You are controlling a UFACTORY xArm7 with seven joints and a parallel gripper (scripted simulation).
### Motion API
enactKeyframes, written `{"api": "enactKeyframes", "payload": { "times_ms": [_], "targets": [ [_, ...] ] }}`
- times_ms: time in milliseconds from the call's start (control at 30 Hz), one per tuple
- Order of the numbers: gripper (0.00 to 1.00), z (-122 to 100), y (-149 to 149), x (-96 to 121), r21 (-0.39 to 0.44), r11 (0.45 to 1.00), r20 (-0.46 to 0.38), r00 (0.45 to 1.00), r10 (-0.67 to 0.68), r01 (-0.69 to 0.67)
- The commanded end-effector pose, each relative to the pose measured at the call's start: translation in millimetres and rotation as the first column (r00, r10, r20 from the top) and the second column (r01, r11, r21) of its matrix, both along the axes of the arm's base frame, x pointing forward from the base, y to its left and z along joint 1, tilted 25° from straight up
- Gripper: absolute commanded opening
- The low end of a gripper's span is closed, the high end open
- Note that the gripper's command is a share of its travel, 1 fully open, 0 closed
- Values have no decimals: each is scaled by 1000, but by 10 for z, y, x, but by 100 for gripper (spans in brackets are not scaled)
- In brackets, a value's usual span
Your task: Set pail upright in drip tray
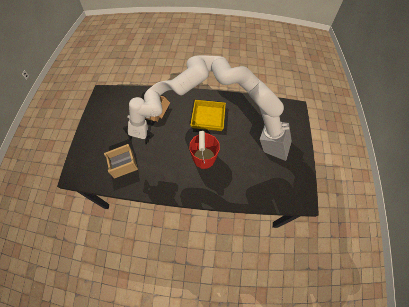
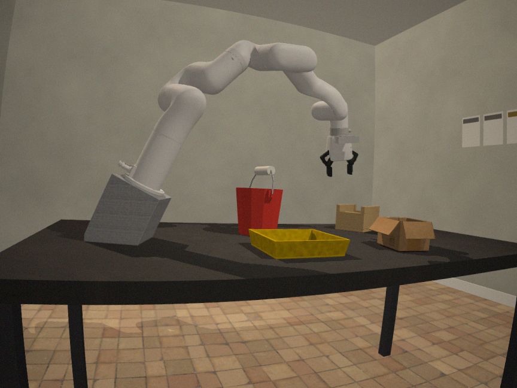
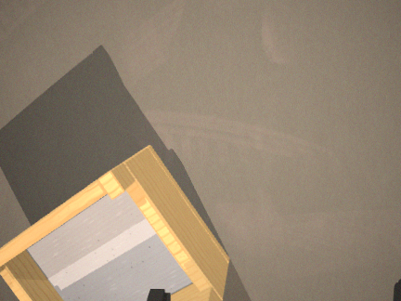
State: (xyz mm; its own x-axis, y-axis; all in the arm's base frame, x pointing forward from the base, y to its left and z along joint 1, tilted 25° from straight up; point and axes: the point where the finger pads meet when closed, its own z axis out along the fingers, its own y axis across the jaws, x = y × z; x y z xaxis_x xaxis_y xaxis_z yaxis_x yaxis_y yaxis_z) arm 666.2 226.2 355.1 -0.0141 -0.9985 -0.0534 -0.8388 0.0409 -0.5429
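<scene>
Black table [image 2: 175, 267] mid-frame on terracotta tile floor [image 2: 267, 334], grey walls [image 2: 83, 104], red pail [image 2: 258, 211] behind yellow drip tray [image 2: 292, 248], gripper [image 2: 338, 166] spread apart, empty, upper right

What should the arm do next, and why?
Probably swing across to above the pail's handle. The gripper hangs open and holds nothing, off to one side over the boxes, while the pail stands on the table beside the tray.

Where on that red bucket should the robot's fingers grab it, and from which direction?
Probably the white grip on the wire handle of the red pail, coming straight down from above. The handle stands upright over the rim, so the grip lies level and free of the walls. The open gripper hangs off to one side, so it must move across first.
</scene>
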Motion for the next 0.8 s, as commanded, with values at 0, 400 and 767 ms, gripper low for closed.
{"api": "enactKeyframes", "payload": {
  "times_ms": [0, 400, 767],
  "targets": [
    [100, 34, 10, 0, 2, 1000, 5, 1000, 1, -1],
    [100, 34, 10, 0, 2, 1000, 5, 1000, 1, -1],
    [100, 40, 79, -498, -8, 1000, -40, 999, 13, -13]
  ]
}}
